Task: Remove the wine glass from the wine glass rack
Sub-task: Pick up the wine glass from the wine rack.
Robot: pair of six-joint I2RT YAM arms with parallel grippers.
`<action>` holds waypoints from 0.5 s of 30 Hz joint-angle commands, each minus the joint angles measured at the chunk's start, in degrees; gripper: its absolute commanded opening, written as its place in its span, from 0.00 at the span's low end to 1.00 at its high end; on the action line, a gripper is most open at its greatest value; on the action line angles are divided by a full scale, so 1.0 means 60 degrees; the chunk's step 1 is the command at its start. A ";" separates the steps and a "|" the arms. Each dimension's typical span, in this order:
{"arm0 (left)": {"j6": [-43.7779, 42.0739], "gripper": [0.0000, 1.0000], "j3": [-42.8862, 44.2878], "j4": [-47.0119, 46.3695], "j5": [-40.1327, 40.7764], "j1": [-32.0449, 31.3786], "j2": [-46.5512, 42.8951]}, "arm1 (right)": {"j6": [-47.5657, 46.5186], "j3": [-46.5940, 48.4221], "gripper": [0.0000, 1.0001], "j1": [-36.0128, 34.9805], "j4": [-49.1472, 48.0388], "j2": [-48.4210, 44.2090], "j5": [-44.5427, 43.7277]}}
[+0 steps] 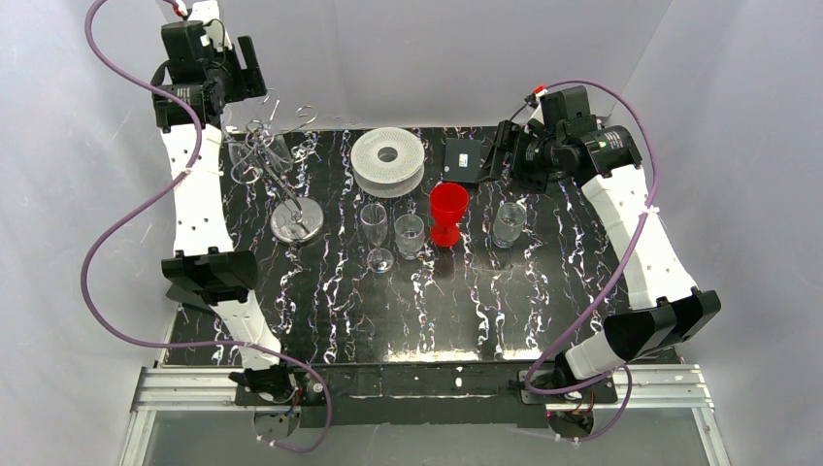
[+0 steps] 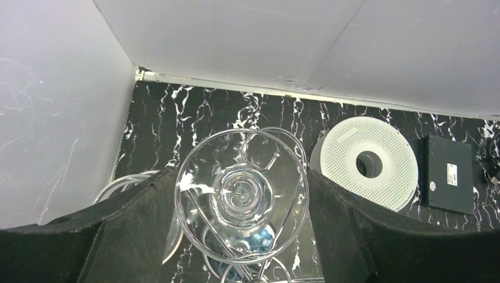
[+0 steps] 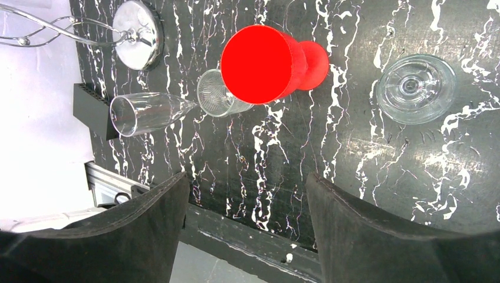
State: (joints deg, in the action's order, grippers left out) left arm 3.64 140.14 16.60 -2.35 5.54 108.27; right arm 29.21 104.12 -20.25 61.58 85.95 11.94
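Left gripper (image 1: 248,76), far left, hangs above the wine glass rack (image 1: 297,221). From its wrist, black fingers (image 2: 135,236) press both sides of the wine glass (image 2: 242,194) on the rack's wires. From the right wrist, the right gripper (image 3: 247,194) gapes empty near a red goblet (image 3: 259,63).

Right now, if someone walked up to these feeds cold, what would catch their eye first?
The red goblet stands out first: the only colour, midway along the black marbled table among clear glasses. Next, the wine glass fills the left wrist view between the fingers of the left gripper, on the wine glass rack at the far left. A white ribbed spool lies behind the goblet.
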 commanded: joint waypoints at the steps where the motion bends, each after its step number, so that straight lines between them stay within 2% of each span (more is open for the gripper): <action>1: -0.0158 0.49 0.0673 -0.0555 0.0259 0.0087 -0.0296 | 0.0014 0.0048 0.82 0.0035 -0.0127 -0.0109 -0.0101; 15: -0.0185 0.49 0.0692 -0.1094 0.0937 0.0121 0.0090 | -0.0040 0.0123 0.88 0.0057 -0.0141 -0.0029 -0.0102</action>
State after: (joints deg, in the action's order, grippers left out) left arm 2.96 142.30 15.11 1.10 5.91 109.01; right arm 29.39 104.12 -20.25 61.58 85.95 11.75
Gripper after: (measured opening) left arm 0.738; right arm 0.873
